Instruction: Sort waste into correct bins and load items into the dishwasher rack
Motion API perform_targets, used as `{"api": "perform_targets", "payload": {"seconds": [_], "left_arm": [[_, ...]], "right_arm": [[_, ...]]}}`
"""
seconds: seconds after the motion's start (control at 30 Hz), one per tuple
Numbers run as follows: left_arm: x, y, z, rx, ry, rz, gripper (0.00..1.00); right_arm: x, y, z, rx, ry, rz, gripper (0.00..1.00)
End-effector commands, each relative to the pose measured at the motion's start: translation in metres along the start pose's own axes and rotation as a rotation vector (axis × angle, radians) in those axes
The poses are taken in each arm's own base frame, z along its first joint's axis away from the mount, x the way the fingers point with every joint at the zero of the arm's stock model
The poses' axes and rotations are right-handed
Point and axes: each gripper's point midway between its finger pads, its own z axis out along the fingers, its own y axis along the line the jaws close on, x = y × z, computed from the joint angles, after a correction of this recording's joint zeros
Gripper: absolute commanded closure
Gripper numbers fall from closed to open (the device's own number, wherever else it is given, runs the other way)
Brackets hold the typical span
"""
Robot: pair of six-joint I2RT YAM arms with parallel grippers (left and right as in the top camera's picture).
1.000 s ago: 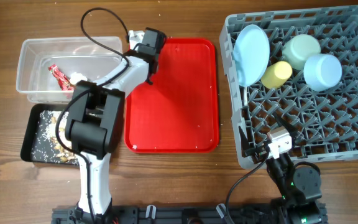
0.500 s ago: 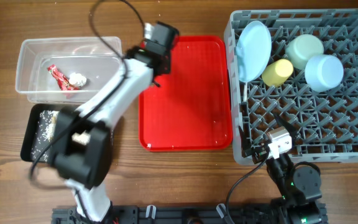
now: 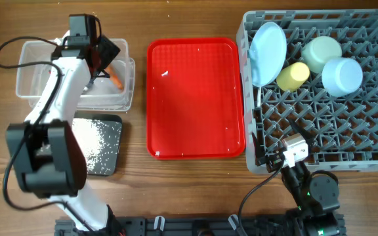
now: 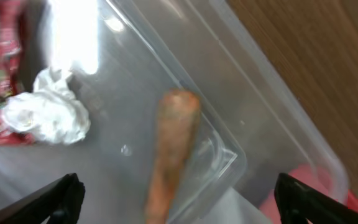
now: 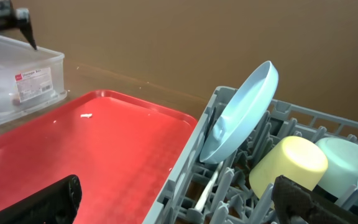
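The left arm (image 3: pixel 63 88) stretches far out from its base, wrist turned so the left gripper (image 3: pixel 107 54) points down and somewhat rightward. In the left wrist view its two dark fingertips (image 4: pixel 61 198) stand wide apart, holding nothing. The right arm (image 3: pixel 310 187) sits folded close over its base. The right gripper (image 5: pixel 185 205) gapes just as wide and empty, though from overhead it is hard to make out.

Two bowls (image 3: pixel 323 52) (image 3: pixel 340 75), two bins (image 3: pixel 127 92) (image 3: pixel 118 149)
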Motion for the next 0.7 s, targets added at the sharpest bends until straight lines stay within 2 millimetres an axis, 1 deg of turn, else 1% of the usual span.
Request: {"api": "perform_targets", "payload": {"seconds": [0.0,0.03,0.07,0.1,0.13,0.17,0.2,0.23,0.27,0.33,0.37,0.43,0.47,0.5,0.53,0.57,0.6,0.63,0.67], "left_arm": [[-0.015,-0.028,-0.091,0.174,-0.083,0.061,0.00],[-0.009,-0.040,-0.119,0.223,-0.112,0.157,0.01],[0.001,-0.049,-0.145,0.261,-0.137,0.281,0.00],[0.011,-0.051,-0.164,0.267,-0.157,0.358,0.00],[0.016,-0.049,-0.176,0.260,-0.174,0.379,0.00],[0.019,-0.048,-0.183,0.252,-0.189,0.414,0.00],[0.018,-0.045,-0.184,0.233,-0.199,0.408,0.01],[0.020,-0.045,-0.181,0.236,-0.178,0.394,0.05],[0.029,-0.045,-0.176,0.242,-0.137,0.405,0.06],[0.039,-0.033,-0.172,0.198,-0.084,0.421,0.09],[0.045,-0.022,-0.176,0.171,-0.060,0.442,0.09],[0.050,-0.007,-0.193,0.158,-0.050,0.472,0.08],[0.051,0.003,-0.213,0.170,-0.064,0.469,0.03],[0.050,0.010,-0.232,0.193,-0.090,0.462,0.00],[0.050,0.017,-0.250,0.220,-0.119,0.455,0.00],[0.050,0.030,-0.275,0.244,-0.162,0.444,0.00],[0.052,0.038,-0.289,0.265,-0.182,0.438,0.00],[0.054,0.044,-0.299,0.279,-0.194,0.435,0.00],[0.058,0.057,-0.315,0.299,-0.218,0.429,0.00]], "right_arm": [[0.000,-0.002,0.000,0.014,-0.005,0.013,0.00],[0.000,-0.002,0.000,0.014,-0.005,0.013,0.00],[0.000,-0.002,0.000,0.014,-0.005,0.013,0.00],[0.000,-0.002,0.000,0.014,-0.005,0.013,0.00],[0.000,-0.002,0.000,0.014,-0.005,0.013,0.00],[0.000,-0.002,0.000,0.014,-0.005,0.013,0.00],[0.000,-0.002,0.000,0.014,-0.005,0.013,0.00],[0.000,-0.002,0.000,0.014,-0.005,0.013,0.00],[0.000,-0.002,0.000,0.014,-0.005,0.013,0.00],[0.000,-0.002,0.000,0.014,-0.005,0.013,0.00],[0.000,-0.002,0.000,0.014,-0.005,0.013,0.00],[0.000,-0.002,0.000,0.014,-0.005,0.013,0.00],[0.000,-0.002,0.000,0.014,-0.005,0.013,0.00],[0.000,-0.002,0.000,0.014,-0.005,0.013,0.00],[0.000,-0.002,0.000,0.014,-0.005,0.013,0.00],[0.000,-0.002,0.000,0.014,-0.005,0.013,0.00],[0.000,-0.002,0.000,0.014,-0.005,0.013,0.00],[0.000,-0.002,0.000,0.014,-0.005,0.013,0.00],[0.000,-0.002,0.000,0.014,-0.005,0.013,0.00]]}}
